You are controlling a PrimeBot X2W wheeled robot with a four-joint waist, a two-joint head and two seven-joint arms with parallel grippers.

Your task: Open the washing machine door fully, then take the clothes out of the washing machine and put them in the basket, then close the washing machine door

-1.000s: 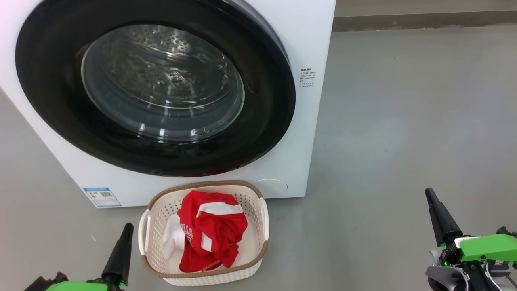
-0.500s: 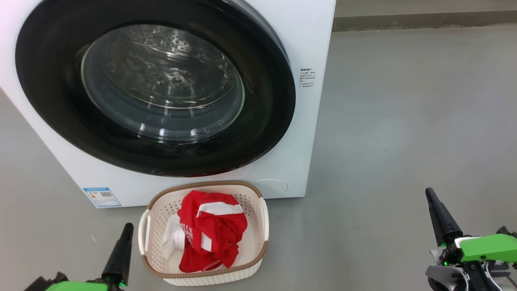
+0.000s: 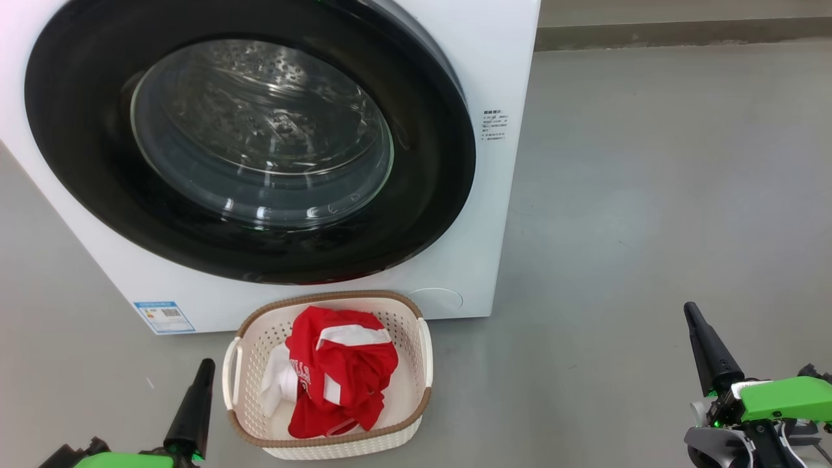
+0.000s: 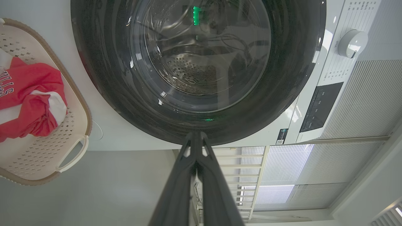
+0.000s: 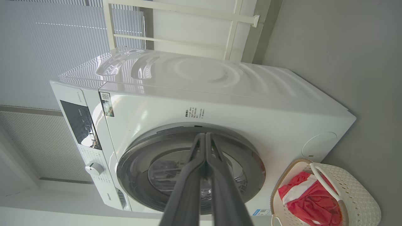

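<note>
Nothing has moved since one second ago. One washing machine (image 3: 504,58), with its one washing machine door (image 3: 84,162) shut. One basket (image 3: 408,364) stands on the floor (image 3: 650,195) at the door's 6 o'clock and holds one heap of clothes (image 3: 341,370). Left gripper (image 3: 205,367) is at the basket's 9 o'clock, right gripper (image 3: 690,312) at 3 o'clock. Both jaws are closed and empty.

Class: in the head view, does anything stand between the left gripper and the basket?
Nothing visible does: only bare floor lies between the left gripper, jaws shut, and the basket.
</note>
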